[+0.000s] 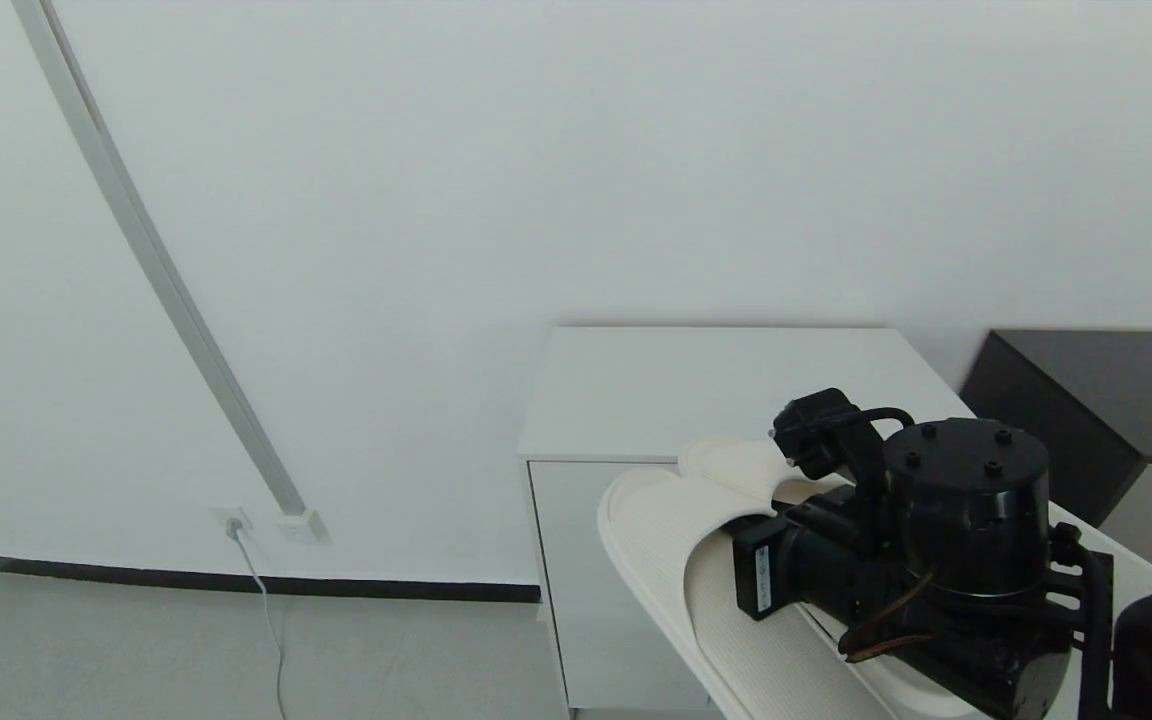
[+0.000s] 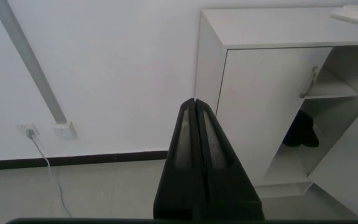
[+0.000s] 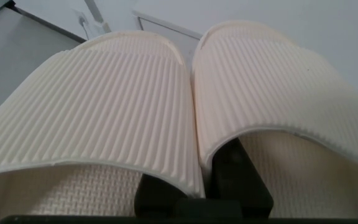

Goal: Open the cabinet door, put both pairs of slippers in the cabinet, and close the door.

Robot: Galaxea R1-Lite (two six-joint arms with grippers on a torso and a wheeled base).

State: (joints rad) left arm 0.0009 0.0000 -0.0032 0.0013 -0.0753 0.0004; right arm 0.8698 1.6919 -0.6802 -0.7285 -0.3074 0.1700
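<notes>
With your right end effector (image 3: pixel 205 186) clamped on the slippers (image 1: pixel 646 540) at 5 o'clock before the cabinet (image 1: pixel 716 390) and your left end effector (image 2: pixel 195 143) pinched closed, empty, watch the toes: they may clip the cabinet edge and lever loose.

The cream slippers (image 1: pixel 656 540) hang before the cabinet (image 1: pixel 716 390) and cover the right part of its front in the head view, where the lower edge cuts off the cabinet's foot. The right gripper (image 3: pixel 199 186) has its fingers (image 3: pixel 238 177) under the slippers' straps, which hide their tips. On the cabinet's lower shelf (image 2: pixel 291 165) lies a dark thing (image 2: pixel 303 132), too small to tell. A white panel (image 2: pixel 353 168) at the cabinet's open side, door or wall, is cut off, as is a pale thing (image 2: pixel 356 14) above the cabinet's top
</notes>
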